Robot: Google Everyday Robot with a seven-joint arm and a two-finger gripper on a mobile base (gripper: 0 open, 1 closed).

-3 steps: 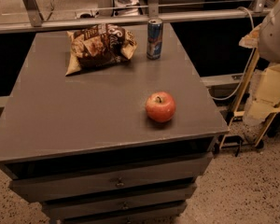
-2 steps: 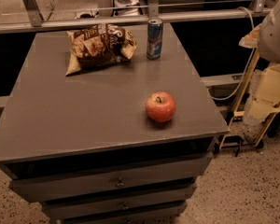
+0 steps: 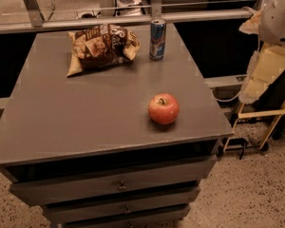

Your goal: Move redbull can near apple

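The redbull can (image 3: 157, 39) stands upright near the far edge of the grey table (image 3: 85, 122), right of centre. The red apple (image 3: 163, 109) with its short stem sits on the table towards the front right, well apart from the can. White and cream parts of my arm (image 3: 275, 18) show at the right edge, off to the side of the table. The gripper itself is in view there.
A brown snack bag (image 3: 100, 46) lies at the back of the table, just left of the can. A metal rail (image 3: 133, 20) runs behind the table. Drawers (image 3: 118, 186) sit below the tabletop. A yellow-framed cart (image 3: 256, 118) stands on the floor to the right.
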